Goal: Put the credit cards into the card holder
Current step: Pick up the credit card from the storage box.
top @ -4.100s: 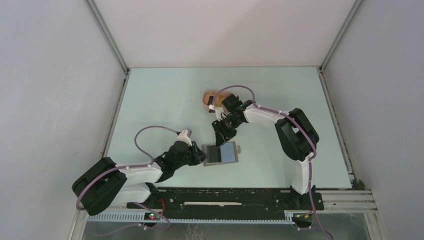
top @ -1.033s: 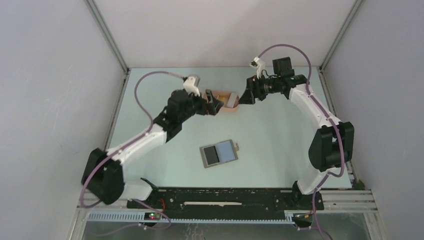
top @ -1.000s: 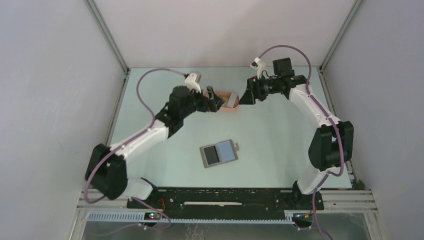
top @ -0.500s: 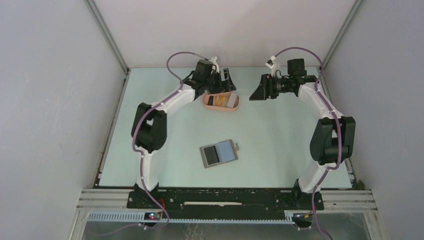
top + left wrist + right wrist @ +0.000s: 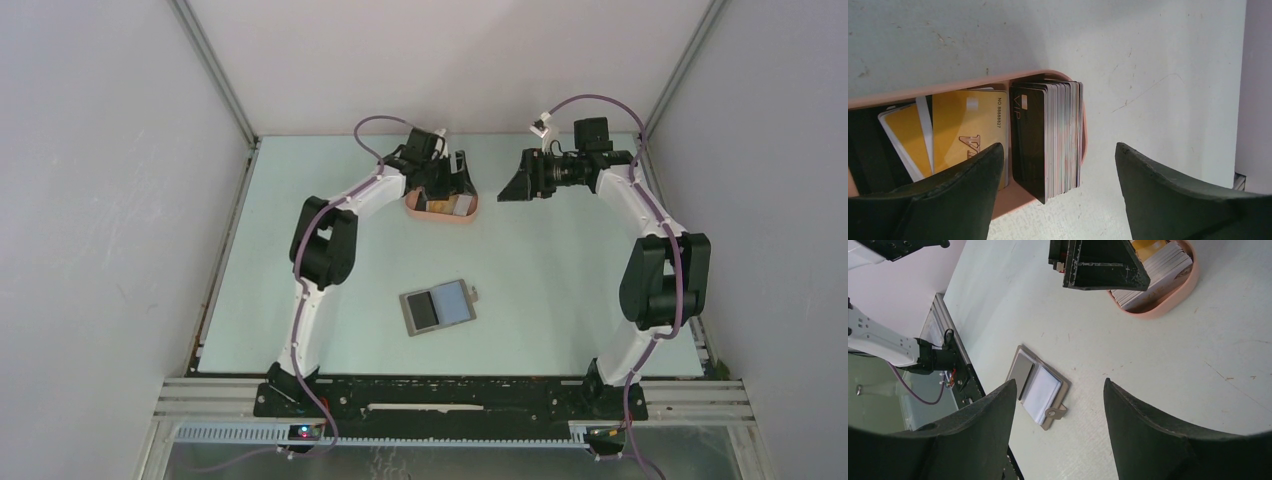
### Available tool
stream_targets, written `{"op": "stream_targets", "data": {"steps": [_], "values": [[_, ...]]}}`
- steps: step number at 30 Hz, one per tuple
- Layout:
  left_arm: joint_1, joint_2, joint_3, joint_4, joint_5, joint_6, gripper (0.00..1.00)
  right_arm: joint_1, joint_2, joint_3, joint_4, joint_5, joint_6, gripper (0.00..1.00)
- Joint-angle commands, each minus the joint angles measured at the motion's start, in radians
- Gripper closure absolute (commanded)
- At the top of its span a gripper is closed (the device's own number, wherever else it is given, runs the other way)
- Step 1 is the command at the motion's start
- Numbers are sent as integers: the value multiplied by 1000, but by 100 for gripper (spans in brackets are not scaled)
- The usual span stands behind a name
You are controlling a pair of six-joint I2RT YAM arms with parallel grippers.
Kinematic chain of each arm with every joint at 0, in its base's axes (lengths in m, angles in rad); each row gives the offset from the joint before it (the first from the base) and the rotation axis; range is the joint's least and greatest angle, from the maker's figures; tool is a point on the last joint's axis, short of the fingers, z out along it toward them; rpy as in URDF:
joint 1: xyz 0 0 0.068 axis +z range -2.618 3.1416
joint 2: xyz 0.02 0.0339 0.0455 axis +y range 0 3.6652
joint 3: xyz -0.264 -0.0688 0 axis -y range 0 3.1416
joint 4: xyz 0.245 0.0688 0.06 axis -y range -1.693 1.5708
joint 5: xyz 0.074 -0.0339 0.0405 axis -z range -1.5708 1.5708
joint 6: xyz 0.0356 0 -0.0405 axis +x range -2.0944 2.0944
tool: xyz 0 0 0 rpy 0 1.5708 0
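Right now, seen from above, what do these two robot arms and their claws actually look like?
Both the left arm and right arm are white tube-like links joined by chunky black joints, each trailed by a looping purple cable. The left gripper and right gripper each end in two broad, dark, wedge-shaped fingers.

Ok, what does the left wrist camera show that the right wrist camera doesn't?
Only the left wrist: the VIP lettering on the black card fronting the upright stack of credit cards. Only the right wrist: the card holder, lying open on the table. Both: the pink tray with that stack in it.
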Motion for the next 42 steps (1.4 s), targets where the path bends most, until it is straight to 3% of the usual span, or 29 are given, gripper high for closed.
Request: {"op": "stream_targets", "data": {"steps": [1,15,34,38,42], "values": [[3,10,74,4,58,-17,14,-3,2,6,6,-25,2,27],[-3,22,82,10,103,-28,19,-6,4,7,3,-29,1,28],[-3,-2,97,20,150,-32,37,-11,3,7,-1,-39,0,29],[-3,-1,101,10,136,-27,36,-12,2,7,-1,-42,0,29],[-2,16,122,-35,57,13,25,-14,0,7,-3,-44,-1,29]]}}
